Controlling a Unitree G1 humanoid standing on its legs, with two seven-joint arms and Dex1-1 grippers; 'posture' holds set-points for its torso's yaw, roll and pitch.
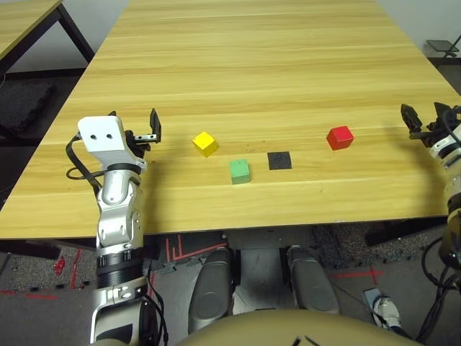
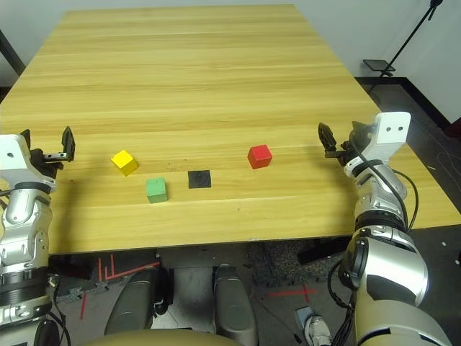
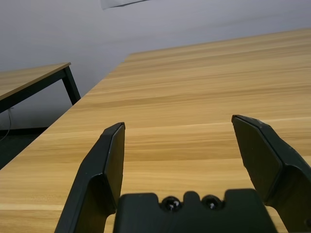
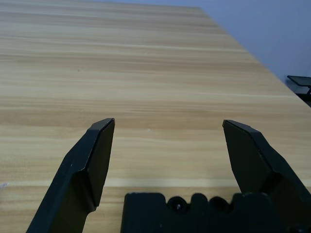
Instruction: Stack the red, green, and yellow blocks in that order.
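Blocks unstacked, apart: red (image 1: pixel 339 137) at 3 o'clock of black patch (image 1: pixel 279 160), green (image 1: pixel 240 171) at 8, yellow (image 1: pixel 205 143) at 10; L gripper (image 1: pixel 132 128), R gripper (image 2: pixel 340 138) wide, empty; approach green square-on, lift clear.

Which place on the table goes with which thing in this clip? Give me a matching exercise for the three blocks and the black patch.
Things:
1. red block
2. green block
3. yellow block
4. black patch

Places:
A. nearest the left gripper
B. between the green and red blocks
C. nearest the table's front edge
D. nearest the right gripper

Pairs: 1-D, 2-C, 3-A, 4-B
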